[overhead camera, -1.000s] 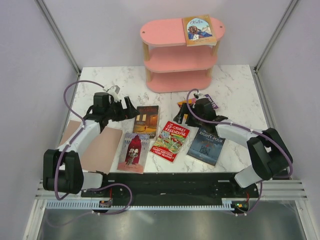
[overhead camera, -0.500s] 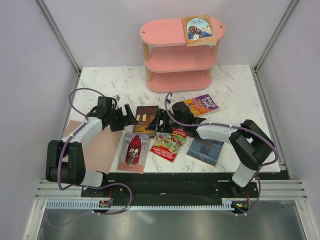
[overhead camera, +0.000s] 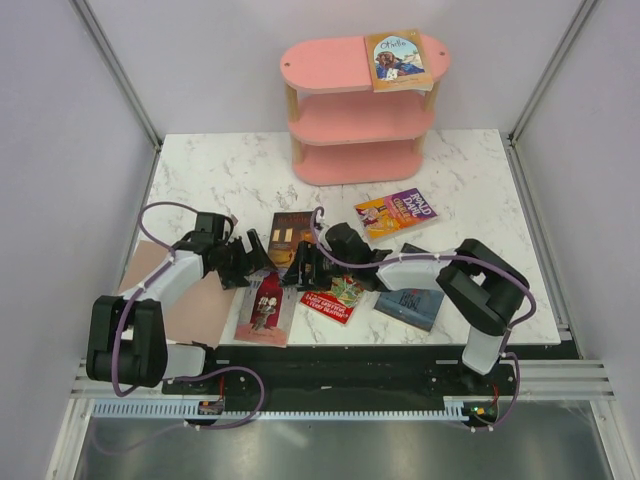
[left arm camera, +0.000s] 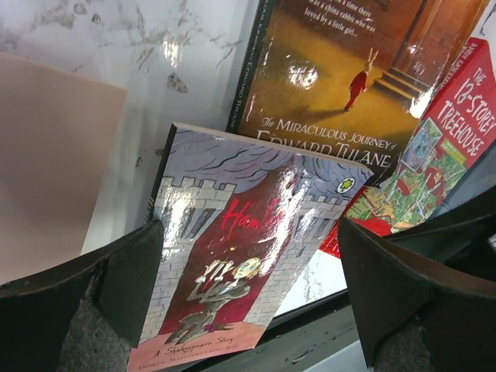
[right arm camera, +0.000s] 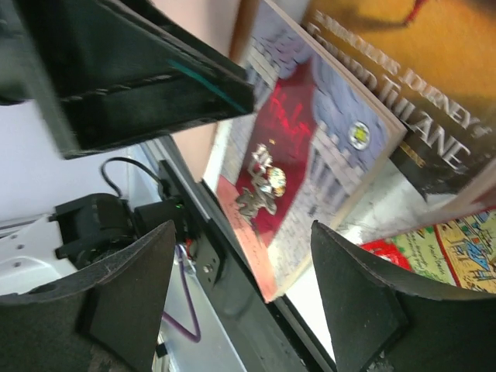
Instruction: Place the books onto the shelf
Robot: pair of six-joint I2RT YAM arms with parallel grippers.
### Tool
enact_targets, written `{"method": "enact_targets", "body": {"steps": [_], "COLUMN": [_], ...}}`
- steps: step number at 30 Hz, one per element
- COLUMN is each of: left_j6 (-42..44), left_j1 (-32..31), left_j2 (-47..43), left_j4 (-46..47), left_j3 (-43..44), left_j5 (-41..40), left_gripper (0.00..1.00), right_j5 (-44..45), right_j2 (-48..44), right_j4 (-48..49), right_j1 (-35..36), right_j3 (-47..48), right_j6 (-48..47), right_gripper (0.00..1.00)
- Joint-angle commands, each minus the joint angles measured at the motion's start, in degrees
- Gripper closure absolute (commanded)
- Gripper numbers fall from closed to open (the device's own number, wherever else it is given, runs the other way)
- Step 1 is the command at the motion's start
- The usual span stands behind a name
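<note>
The pink shelf [overhead camera: 360, 105] stands at the back with one book [overhead camera: 398, 60] lying on its top board. Five books lie on the table: purple-yellow Roald Dahl [overhead camera: 396, 212], dark brown [overhead camera: 290, 230], red Treehouse [overhead camera: 335, 296], dark blue [overhead camera: 410, 302] and grey-pink Hamlet [overhead camera: 266, 308]. My left gripper [overhead camera: 255, 258] is open just above Hamlet's [left arm camera: 232, 256] far edge. My right gripper [overhead camera: 300, 268] faces it from the right, jaws apart, nothing between them. Hamlet [right arm camera: 302, 147] lies beyond the right fingertips. Both hide Hamlet's far edge from above.
A plain tan-pink sheet [overhead camera: 195, 300] lies left of Hamlet, under the left arm. The left gripper's black finger [right arm camera: 132, 70] is close to the right gripper. Hamlet's near edge reaches the table's front edge [overhead camera: 400, 345].
The right arm swung left from the Roald Dahl book to the Hamlet book, and its jaws narrowed a little. The left gripper moved slightly nearer, toward Hamlet.
</note>
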Motion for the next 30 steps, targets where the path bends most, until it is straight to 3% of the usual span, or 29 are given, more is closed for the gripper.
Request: {"method": "enact_targets", "body": {"steps": [1,7,12,19,21,23,30], "left_j6": [-1.90,-1.82,-1.73,-1.90,-1.90,-1.82,0.55], "left_j1": [0.13,0.13,0.13,0.13,0.13,0.13,0.13], "left_j2": [-0.29,1.02,2.08,3.92,4.10,3.58,-8.96], "left_j4": [-0.28,0.16,0.95,2.36,2.53,2.53,1.83], "left_j3": [-0.09,-0.26,-0.61,-1.23,-1.14,-0.97,1.40], "left_j5": [0.63,0.28,0.89,2.38,3.09,3.61,4.67], "left_gripper": [0.00,0.00,0.00,0.00,0.00,0.00,0.00], "right_j5": [2.16,5.68,3.06,-0.73,-1.78,-2.14,-3.28], "right_j2": [1.17,2.48,6.43,14.17,14.27,13.48,5.40], "right_j4": [-5.59,-7.36,6.41,11.80,15.12,15.76,10.24], "right_j1": [1.13,2.01,2.45,3.68,3.68,3.68,3.25], "right_j3": [2.44,2.53,-0.54,3.50,2.97,2.53,2.09], "right_j6": [-1.87,-2.33,2.32,5.05,5.76,6.02,0.15], "right_gripper": [0.22,0.21,0.21,0.22,0.63,0.97,1.00]}}
